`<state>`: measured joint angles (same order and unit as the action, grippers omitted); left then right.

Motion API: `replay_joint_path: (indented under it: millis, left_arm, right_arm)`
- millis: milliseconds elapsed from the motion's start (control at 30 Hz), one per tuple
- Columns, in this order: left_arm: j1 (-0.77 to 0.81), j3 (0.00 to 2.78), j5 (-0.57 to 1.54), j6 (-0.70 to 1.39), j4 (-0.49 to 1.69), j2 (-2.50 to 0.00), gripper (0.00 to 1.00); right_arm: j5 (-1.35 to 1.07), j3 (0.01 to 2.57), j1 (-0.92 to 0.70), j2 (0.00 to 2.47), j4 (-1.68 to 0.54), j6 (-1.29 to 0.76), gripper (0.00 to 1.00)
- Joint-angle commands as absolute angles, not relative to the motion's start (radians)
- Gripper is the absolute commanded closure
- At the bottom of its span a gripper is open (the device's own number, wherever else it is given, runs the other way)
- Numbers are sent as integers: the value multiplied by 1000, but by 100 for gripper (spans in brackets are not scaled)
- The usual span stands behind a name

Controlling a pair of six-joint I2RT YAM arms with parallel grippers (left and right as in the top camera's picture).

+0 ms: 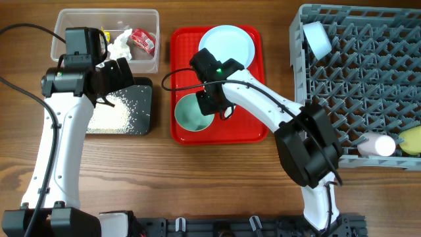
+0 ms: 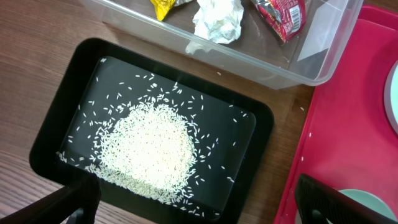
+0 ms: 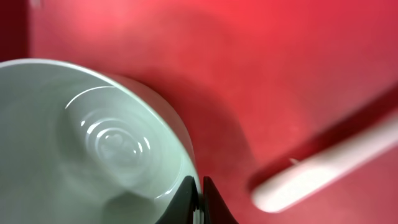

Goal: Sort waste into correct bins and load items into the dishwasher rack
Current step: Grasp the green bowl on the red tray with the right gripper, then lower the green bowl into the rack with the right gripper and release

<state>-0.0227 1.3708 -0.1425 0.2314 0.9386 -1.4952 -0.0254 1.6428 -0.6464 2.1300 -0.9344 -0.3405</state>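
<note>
My right gripper (image 1: 209, 104) is shut on the right rim of the mint green bowl (image 1: 191, 113), which sits on the flat red tray (image 1: 250, 128); the pinch shows in the right wrist view (image 3: 199, 194) on the bowl (image 3: 81, 143). The white spoon (image 3: 323, 174) lies beside the bowl. The pale blue plate (image 1: 227, 43) rests at the back of the red tray. My left gripper (image 1: 122, 72) is open and empty above the black tray (image 2: 62, 99) holding rice (image 2: 149, 143). The clear tub (image 1: 148, 64) holds a yellow wrapper (image 2: 163, 6), a white napkin (image 2: 217, 18) and a red/silver wrapper (image 2: 283, 14).
The grey dishwasher rack (image 1: 342, 85) stands at the right. It holds the pale blue bowl (image 1: 317, 36) at its back left, and a whitish cup (image 1: 375, 145) and a yellow cup (image 1: 411, 140) at its front right. Stray rice grains lie on the red tray's edge (image 2: 311, 124).
</note>
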Motion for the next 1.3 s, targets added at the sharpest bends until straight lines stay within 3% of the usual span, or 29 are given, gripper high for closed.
replay_joint_path:
  millis: [0,200,333,567,933,1267]
  left_arm:
    - [-29,1378,-155,248,937,-1488,0]
    - [-29,1378,-155,248,937,-1488,0]
    - [-29,1378,-155,248,937,-1488,0]
    - [-29,1378,-155,247,937,-1488,0]
    - [-29,1378,-155,247,937,-1488,0]
    - [-29,1378,-155,248,937,-1488,0]
  right_arm:
    - [276,1697,-604,2011,-1008,-350,96]
    - [635,1711,-488,1630,-1129,-368,96]
    - [833,1710,-340,1509,-1224,-376,96]
    - [909,1694,-168,1648,-1347,-606,96]
    - [1152,1694,-146,1991,-1344,-619,96]
    - [1016,1693,-120,2045,-1340,-573,96]
